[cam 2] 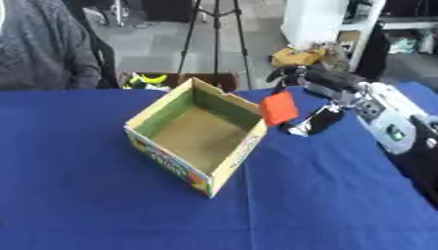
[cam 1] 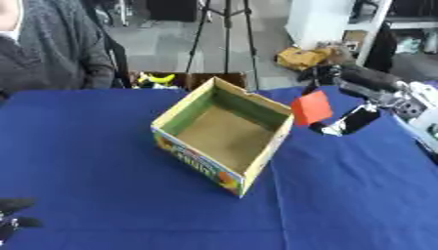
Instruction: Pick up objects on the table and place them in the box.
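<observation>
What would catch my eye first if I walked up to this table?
Probably the open cardboard box, empty inside, set askew in the middle of the blue table. Next, the bright red-orange block held just beside the box's right rim by the robot's right hand, which reaches in from the right. The left hand shows only at the lower left corner.

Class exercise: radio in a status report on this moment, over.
Right hand holding red block beside box rim. Left hand idle, lower left corner. Box looks empty. Nothing in the way.
</observation>
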Action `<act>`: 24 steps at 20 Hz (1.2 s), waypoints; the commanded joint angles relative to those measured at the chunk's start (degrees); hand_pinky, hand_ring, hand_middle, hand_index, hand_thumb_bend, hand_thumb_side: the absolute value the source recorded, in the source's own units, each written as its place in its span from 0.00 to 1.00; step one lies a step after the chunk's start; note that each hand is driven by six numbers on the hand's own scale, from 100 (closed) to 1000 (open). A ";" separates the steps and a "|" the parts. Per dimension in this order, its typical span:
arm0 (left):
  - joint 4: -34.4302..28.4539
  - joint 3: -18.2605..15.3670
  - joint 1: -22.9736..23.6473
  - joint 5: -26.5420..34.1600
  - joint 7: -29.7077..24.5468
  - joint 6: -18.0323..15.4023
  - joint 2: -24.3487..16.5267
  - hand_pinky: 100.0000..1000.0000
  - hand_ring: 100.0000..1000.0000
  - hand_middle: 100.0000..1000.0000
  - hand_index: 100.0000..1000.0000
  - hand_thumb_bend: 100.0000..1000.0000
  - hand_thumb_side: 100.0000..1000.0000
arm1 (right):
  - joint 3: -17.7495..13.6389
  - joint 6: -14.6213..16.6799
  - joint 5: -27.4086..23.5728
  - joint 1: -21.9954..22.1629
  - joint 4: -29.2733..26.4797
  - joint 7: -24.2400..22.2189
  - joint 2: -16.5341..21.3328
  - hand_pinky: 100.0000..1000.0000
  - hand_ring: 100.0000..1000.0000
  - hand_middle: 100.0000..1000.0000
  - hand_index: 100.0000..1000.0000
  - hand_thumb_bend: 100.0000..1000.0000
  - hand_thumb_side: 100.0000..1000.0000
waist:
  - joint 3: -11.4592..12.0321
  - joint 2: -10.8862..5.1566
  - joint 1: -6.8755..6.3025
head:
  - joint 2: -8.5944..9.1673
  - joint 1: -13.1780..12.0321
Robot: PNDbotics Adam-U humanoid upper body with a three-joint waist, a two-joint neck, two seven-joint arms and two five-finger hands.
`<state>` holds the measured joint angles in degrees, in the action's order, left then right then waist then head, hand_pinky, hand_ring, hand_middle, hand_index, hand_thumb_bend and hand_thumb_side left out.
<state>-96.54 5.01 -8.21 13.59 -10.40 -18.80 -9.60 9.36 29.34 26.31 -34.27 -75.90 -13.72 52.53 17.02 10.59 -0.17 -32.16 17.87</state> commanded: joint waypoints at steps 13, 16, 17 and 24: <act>-1.70 1.79 -2.16 1.54 -2.12 0.46 0.57 0.52 0.72 0.58 0.67 0.00 0.75 | 3.75 1.10 0.21 -7.43 5.11 -3.86 -4.13 0.78 0.97 0.83 0.40 0.00 0.12 | 5.18 0.36 -0.25 | 1.45 7.38; -1.76 2.09 -2.44 1.68 -2.41 0.54 0.87 0.52 0.72 0.58 0.67 0.00 0.75 | 5.16 1.58 0.81 -8.03 4.82 -4.97 -5.81 0.78 0.97 0.83 0.42 0.00 0.12 | 5.90 0.41 -0.39 | 1.43 8.17; -1.77 2.15 -2.48 1.71 -2.48 0.56 0.92 0.52 0.72 0.58 0.67 0.00 0.75 | 5.49 1.63 1.07 -8.17 4.95 -5.38 -6.28 0.78 0.97 0.83 0.42 0.00 0.12 | 6.09 0.42 -0.43 | 1.48 8.34; -1.82 2.18 -2.69 1.85 -2.62 0.60 1.11 0.52 0.72 0.58 0.67 0.00 0.75 | 6.85 3.60 2.18 -7.91 4.81 -7.42 -8.07 0.78 0.97 0.82 0.56 0.00 0.25 | 6.49 0.53 -0.42 | 1.58 8.69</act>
<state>-97.20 7.21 -10.18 15.10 -12.87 -18.10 -8.05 16.51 32.53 28.13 -41.29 -70.36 -20.92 43.51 23.50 11.87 -0.55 -31.13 26.38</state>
